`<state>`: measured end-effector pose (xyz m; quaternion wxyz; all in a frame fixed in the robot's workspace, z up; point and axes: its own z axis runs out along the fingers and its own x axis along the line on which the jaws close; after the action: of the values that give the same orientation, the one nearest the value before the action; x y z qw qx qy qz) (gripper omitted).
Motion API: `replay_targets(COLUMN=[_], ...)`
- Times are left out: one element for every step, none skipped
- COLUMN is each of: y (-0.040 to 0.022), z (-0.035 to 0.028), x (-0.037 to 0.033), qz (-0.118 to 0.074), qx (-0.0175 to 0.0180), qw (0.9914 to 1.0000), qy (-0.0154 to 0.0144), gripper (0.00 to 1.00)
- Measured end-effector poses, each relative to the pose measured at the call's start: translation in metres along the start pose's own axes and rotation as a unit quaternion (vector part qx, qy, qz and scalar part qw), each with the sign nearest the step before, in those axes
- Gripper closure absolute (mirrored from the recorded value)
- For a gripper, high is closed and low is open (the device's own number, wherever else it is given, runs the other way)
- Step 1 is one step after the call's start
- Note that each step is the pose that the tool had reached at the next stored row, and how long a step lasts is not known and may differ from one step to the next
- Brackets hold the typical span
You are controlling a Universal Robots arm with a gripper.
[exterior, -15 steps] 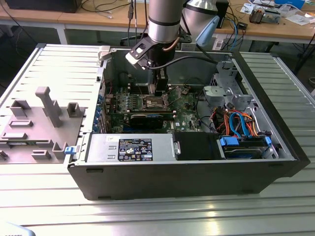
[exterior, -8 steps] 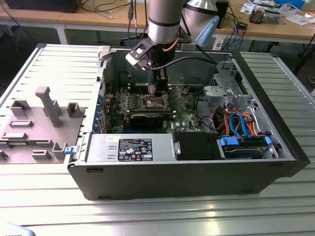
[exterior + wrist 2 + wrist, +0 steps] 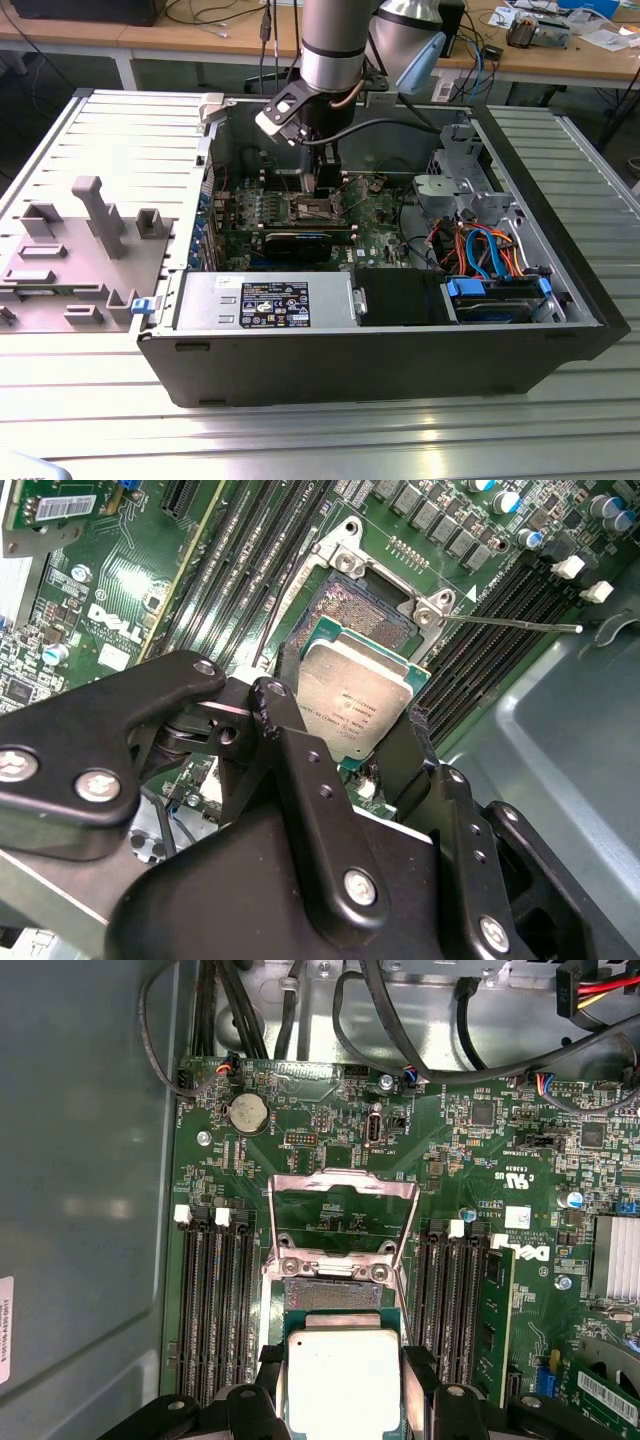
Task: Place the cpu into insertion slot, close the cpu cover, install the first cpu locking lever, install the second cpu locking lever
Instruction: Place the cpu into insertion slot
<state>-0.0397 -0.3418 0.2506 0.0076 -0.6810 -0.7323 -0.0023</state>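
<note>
**Placing the cpu.** The gripper (image 3: 343, 1365) is holding one cpu (image 3: 343, 1385), its jaws closed on two opposite edges of the chip, with the metal top facing up. The chip is hanging over the near side of the one insertion slot (image 3: 330, 1297). The slot is lying toward the middle of the motherboard (image 3: 450, 1170), between two banks of memory slots (image 3: 215, 1310). Whether chip and socket are touching cannot be told. The first step, placing, is judged to be in hand. Seating appears to be calling for a chip held level and square over the socket's rim. Beyond the socket, the one cpu cover (image 3: 340, 1182) is standing swung open. One thin lever (image 3: 520, 625) is sticking out past the socket in the second wrist view; a second cannot be made out. Farthest off, one coin battery (image 3: 247, 1112) is sitting near the board's far edge.
</note>
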Motion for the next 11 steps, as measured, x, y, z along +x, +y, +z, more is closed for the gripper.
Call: replay_targets(y=[0.0,0.0,0.0,0.0,0.0,0.0,0.0,0.0,0.0,0.0,0.0], z=[0.0,0.0009,0.0014,0.002,0.002,0.0023,0.0024,0.0024,0.0025,0.0028,0.0029], x=[0.0,0.0,0.0,0.0,0.0,0.0,0.0,0.0,0.0,0.0,0.0], qz=[0.0,0.0,0.0,0.0,0.0,0.0,0.0,0.0,0.0,0.0,0.0], qx=[0.0,0.0,0.0,0.0,0.0,0.0,0.0,0.0,0.0,0.0,0.0], qw=[1.0,1.0,1.0,1.0,1.0,1.0,1.0,1.0,1.0,1.0,1.0], qy=[0.0,0.0,0.0,0.0,0.0,0.0,0.0,0.0,0.0,0.0001,0.0], gripper=[0.45,0.45,0.45,0.45,0.45,0.45,0.45,0.45,0.45,0.45,0.45])
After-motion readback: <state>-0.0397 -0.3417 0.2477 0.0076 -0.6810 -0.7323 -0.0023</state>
